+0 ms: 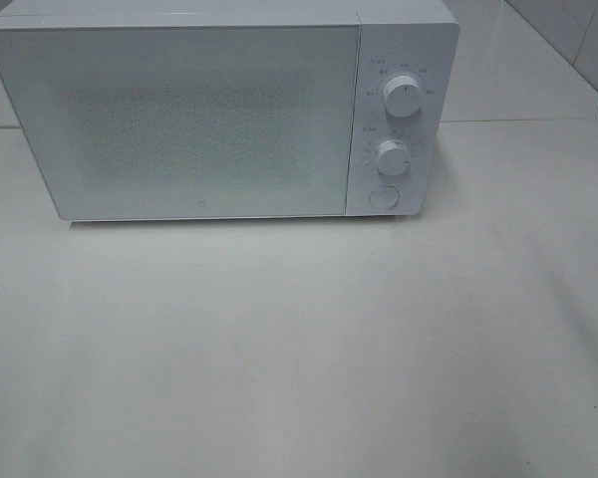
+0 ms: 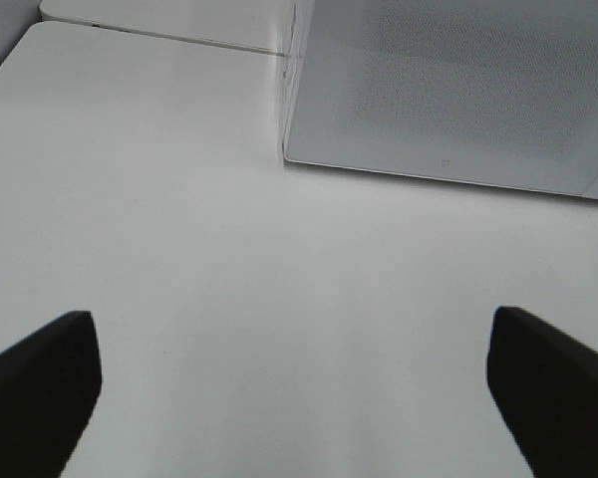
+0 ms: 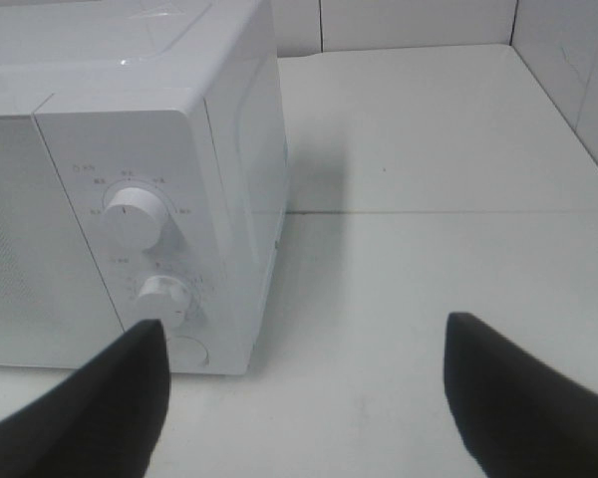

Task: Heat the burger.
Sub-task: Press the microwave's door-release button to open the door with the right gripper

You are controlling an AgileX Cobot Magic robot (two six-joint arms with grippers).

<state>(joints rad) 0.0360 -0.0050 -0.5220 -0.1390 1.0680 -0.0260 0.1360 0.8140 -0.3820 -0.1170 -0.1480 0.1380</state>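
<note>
microwave [image 1: 179,119]: white, sits at the back of the desk [image 1: 299,349], door [image 1: 174,115] shut flat
door: frosted and dotted, can't see through it at all
controls: upper knob [image 1: 403,98], lower knob [image 1: 392,155], round button [image 1: 383,195] under them, all on the panel right of the door
burger: honestly can't tell where it is, none of the views show it
left gripper [image 2: 291,317]: fingers spread wide apart, nothing between them, just bare desk under it, pointing at the door's lower left corner
right gripper [image 3: 304,321]: also spread wide, holding nothing, low over the desk near the control-panel end of the microwave
overhead view: only a dark tip of the right gripper shows there, at the right edge
</note>
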